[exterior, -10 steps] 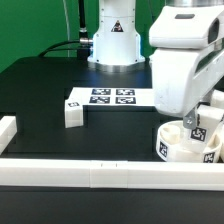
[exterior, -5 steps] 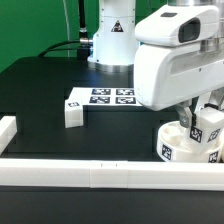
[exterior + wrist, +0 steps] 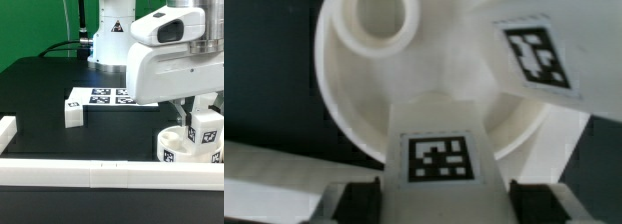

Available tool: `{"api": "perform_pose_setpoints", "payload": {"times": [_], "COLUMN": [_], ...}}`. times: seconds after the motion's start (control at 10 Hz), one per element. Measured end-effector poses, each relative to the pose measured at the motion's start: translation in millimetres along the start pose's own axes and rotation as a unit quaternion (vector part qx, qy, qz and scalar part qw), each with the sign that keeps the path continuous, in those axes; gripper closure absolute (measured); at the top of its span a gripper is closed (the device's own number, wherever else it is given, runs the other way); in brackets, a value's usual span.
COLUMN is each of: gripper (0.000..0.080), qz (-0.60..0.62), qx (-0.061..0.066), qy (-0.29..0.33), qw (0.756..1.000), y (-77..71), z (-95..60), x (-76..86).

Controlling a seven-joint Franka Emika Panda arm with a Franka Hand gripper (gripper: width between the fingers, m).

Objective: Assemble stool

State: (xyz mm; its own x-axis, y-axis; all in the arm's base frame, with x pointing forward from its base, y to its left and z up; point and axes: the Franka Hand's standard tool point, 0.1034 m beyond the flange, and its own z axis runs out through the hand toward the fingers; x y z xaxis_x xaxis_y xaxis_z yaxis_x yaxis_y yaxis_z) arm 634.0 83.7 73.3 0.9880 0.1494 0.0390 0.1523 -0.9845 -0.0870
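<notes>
The round white stool seat (image 3: 186, 146) stands at the exterior view's right, against the front rail. One tagged white leg block (image 3: 204, 126) stands upright in it. My gripper (image 3: 194, 117) hangs over the seat. In the wrist view a tagged leg block (image 3: 441, 150) lies between my two dark fingers (image 3: 356, 200), which close on its sides, over the seat's top (image 3: 375, 75) with an open socket (image 3: 381, 15). Another tagged leg (image 3: 541, 50) stands beside. A loose leg block (image 3: 73, 109) lies on the table at the left.
The marker board (image 3: 105, 96) lies flat behind the loose leg block. A long white rail (image 3: 90, 176) runs along the front edge, with a short rail piece (image 3: 7, 130) at the left. The arm's base (image 3: 113, 40) stands at the back.
The arm's wrist has turned over the seat, and the tagged leg block at the seat has turned with it.
</notes>
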Motion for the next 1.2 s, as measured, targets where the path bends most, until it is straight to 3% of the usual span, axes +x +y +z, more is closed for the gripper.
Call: {"api": "perform_pose_setpoints", "payload": {"times": [0.5, 1.0, 1.2], "gripper": [0.0453, 0.0453, 0.0236], "qz": [0.141, 0.278, 0.267], "qx": [-0.003, -0.004, -0.003], "qy": [0.003, 0.014, 0.013], "qw": [0.99, 0.961, 0.964], "y": [5.1, 12.2, 9.6], "z": [0.1, -0.4, -6.3], "x": [0.4, 1.5, 2.0]}}
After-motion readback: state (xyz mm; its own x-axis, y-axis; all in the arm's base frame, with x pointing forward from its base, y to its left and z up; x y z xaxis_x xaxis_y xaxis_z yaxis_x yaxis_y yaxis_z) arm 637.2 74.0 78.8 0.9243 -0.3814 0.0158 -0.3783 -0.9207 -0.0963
